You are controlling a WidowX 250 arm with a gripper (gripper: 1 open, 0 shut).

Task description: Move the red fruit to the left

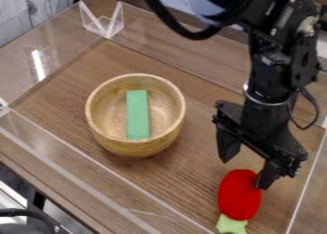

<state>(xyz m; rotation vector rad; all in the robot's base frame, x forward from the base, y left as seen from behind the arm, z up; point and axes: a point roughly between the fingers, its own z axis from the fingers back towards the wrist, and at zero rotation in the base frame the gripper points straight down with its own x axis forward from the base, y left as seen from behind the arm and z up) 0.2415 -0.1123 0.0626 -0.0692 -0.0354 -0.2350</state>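
One red fruit (239, 193), one bowl (136, 115), one block (137, 113)

Even, moderately bright overhead illumination. Pale glare streaks cross the desk (76, 61) toward the upper left, and the clear acrylic walls (99, 21) catch white highlights along their edges. A soft shadow lies beneath the wooden bowl (136, 114). The frame is low in resolution, with slightly soft detail throughout.
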